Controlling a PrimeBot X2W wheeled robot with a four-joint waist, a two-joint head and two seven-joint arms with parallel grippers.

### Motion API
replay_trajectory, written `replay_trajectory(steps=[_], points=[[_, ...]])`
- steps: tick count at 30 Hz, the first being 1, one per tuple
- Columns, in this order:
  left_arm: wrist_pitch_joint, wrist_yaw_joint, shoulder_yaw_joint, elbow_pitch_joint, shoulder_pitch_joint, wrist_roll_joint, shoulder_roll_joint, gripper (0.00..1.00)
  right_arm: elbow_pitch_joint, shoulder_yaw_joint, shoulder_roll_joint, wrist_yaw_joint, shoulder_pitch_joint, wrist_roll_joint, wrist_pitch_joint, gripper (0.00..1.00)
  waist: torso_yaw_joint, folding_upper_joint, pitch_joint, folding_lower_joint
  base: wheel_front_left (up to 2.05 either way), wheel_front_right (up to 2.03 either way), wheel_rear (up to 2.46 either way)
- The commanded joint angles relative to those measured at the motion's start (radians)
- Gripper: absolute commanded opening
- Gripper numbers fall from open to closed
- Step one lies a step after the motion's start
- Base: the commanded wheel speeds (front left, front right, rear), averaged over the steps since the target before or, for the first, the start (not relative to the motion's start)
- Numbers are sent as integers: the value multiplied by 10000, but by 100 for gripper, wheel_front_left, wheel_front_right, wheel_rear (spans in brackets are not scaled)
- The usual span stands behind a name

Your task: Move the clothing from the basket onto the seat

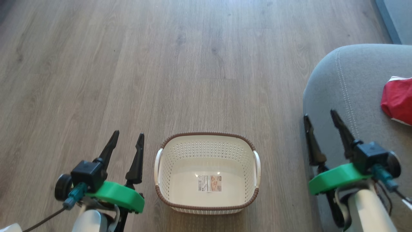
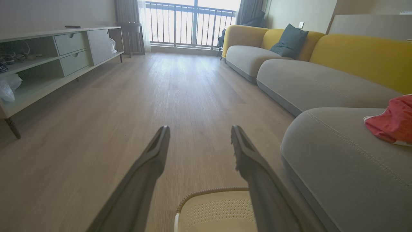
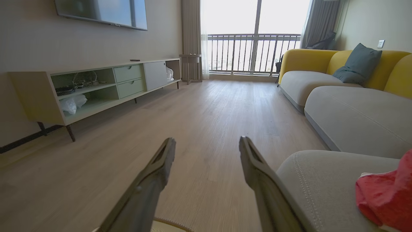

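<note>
Nearest, at the bottom left, the left gripper [image 1: 128, 134] hangs over the wooden floor [image 1: 161, 64] with its two dark fingers spread wide and nothing between them. At the bottom right the right gripper [image 1: 319, 114] is just as wide and just as empty, its fingers above the near left edge of the seat [image 1: 351, 80]. Between the two arms the basket [image 1: 207, 146] stands on the floor, just left of the seat and apart from it. Its white bottom is bare, with the label sticker [image 1: 210, 183] in plain sight.

The clothing [image 1: 397, 100] lies as a red heap with white trim on the seat, far right and cut by the picture's edge, so how many garments it holds cannot be told.

By the look of it, the moving step is not done and the clothing is still left to fetch. The next move seems to call for a grasp of the heap, keeping both arms clear of the basket.
</note>
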State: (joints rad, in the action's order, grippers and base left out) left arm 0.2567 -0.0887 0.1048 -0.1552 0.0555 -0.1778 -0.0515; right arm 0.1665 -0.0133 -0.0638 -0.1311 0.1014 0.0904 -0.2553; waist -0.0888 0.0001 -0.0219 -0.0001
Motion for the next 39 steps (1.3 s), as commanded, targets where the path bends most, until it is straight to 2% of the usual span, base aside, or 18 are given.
replay_trajectory(steps=[1,11,19,27,33,39], points=[[51,32,-312,178,133,-122,10,100,-267,-277,32,4,170,-54,-64,100,-5,-1,16,1,0,0,0],[51,423,-169,-516,-164,46,11,100,40,-532,130,4,-263,-431,-64,100,-29,-1,92,1,0,0,0],[51,859,-137,-366,-181,433,12,100,29,-457,133,4,-313,-276,-64,100,-29,-1,106,1,0,0,0],[51,750,-122,-53,-233,328,12,100,24,-417,134,4,-253,-229,-64,100,-15,-1,76,1,0,0,0],[51,410,-101,259,-273,196,12,100,-15,-427,134,4,-233,-168,-64,100,-2,-1,48,1,0,0,0],[51,437,-208,262,-289,123,12,100,-22,-413,135,4,-206,-195,-64,100,35,-1,40,1,0,0,0]])
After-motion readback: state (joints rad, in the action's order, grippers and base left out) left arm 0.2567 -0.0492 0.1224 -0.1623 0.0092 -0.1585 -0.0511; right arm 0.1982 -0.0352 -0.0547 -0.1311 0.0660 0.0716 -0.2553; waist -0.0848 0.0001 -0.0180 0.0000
